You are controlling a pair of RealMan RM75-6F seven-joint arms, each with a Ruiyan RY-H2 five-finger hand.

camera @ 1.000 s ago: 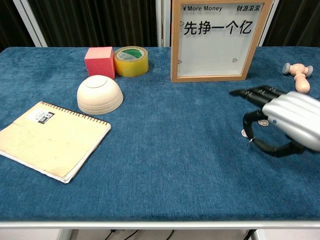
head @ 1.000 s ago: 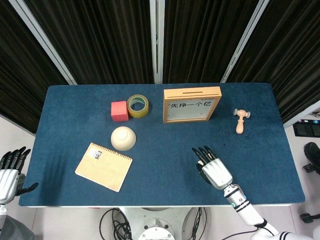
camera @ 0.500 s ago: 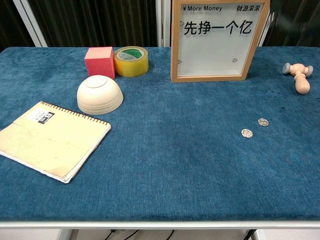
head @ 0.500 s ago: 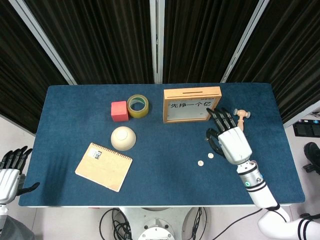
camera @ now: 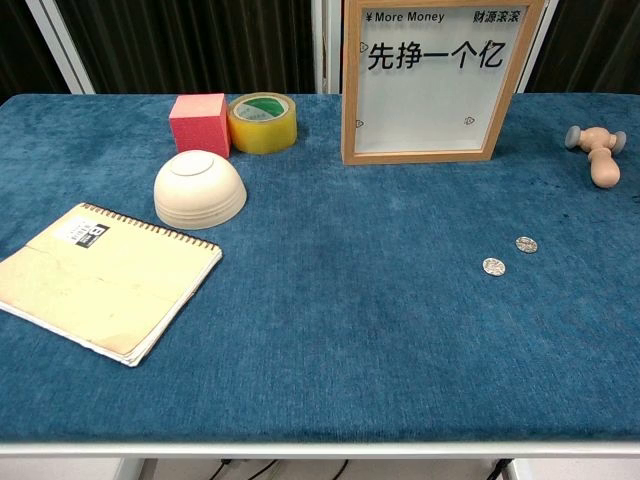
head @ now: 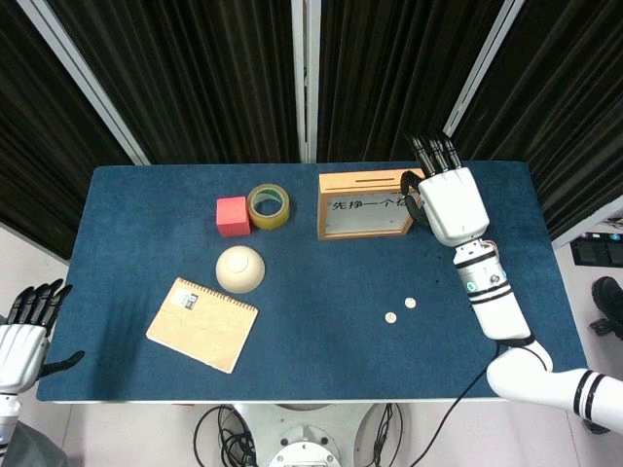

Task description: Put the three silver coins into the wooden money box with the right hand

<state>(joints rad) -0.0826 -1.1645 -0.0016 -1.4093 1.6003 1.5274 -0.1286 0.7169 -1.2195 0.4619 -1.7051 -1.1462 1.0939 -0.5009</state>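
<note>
Hovering right hand (head: 446, 199) at the money box (head: 373, 203) top, right end; whether it holds anything, I cannot tell.
Two small round silver coins (camera: 493, 266) lie flat on the bench, in front of the wooden-framed, white-faced box.

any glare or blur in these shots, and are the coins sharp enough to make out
Head view: even light, no glare, the two coins tiny pale dots, right hand sharp over the money box. Chest view: crisp, faint reflection on the box's white panel, coins show surface texture; soft shadow under the bowl.
</note>
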